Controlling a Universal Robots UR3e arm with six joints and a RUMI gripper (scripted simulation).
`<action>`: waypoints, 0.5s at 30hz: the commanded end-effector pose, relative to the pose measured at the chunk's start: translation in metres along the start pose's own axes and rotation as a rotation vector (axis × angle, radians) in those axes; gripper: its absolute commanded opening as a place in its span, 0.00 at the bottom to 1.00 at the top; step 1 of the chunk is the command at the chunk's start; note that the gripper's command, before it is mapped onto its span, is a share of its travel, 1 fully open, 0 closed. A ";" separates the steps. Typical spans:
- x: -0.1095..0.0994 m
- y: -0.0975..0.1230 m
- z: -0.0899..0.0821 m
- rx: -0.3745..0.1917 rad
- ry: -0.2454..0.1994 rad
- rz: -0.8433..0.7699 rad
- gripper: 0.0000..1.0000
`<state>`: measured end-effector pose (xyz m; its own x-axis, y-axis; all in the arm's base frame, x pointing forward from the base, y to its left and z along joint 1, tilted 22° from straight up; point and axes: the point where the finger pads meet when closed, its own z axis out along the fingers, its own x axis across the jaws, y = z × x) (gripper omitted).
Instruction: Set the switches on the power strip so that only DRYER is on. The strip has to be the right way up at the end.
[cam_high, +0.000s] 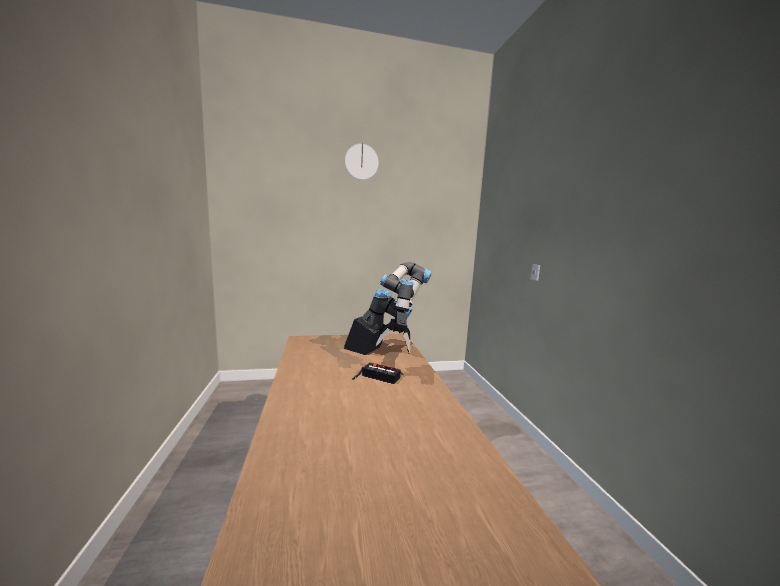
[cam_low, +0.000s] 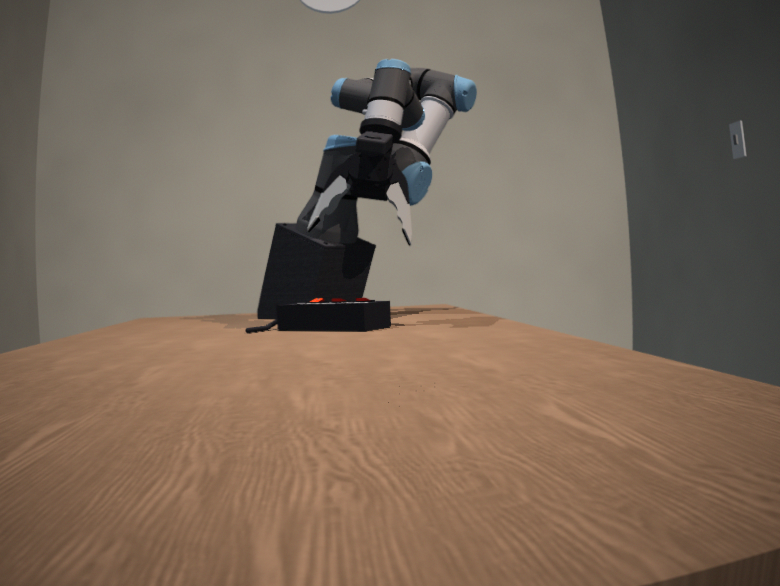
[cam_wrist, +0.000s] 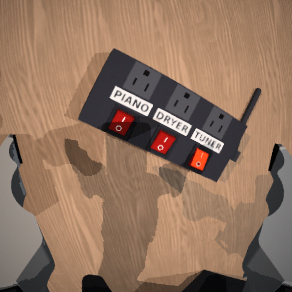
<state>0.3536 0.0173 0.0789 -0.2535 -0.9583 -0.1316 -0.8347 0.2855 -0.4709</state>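
Observation:
The black power strip lies face up on the wooden table, near the arm's base; it also shows in the top view and the exterior view. It has three red rocker switches labelled PIANO, DRYER and TUNER. The TUNER switch glows brighter orange-red than the other two, which are dark red. My gripper is open and empty, hanging well above the strip. Its two fingers frame the sides of the wrist view.
The arm's black base block stands just behind the strip. A short black cord stub sticks out of the strip's TUNER end. The long table stretches toward the cameras.

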 end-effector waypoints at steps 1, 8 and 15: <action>0.007 0.005 0.004 0.011 0.021 0.156 1.00; 0.016 0.015 0.011 0.016 0.031 0.369 1.00; 0.023 0.024 0.016 0.023 0.039 0.542 1.00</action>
<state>0.3381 0.0044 0.0545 -0.5979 -0.7417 -0.3042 -0.6367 0.6699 -0.3819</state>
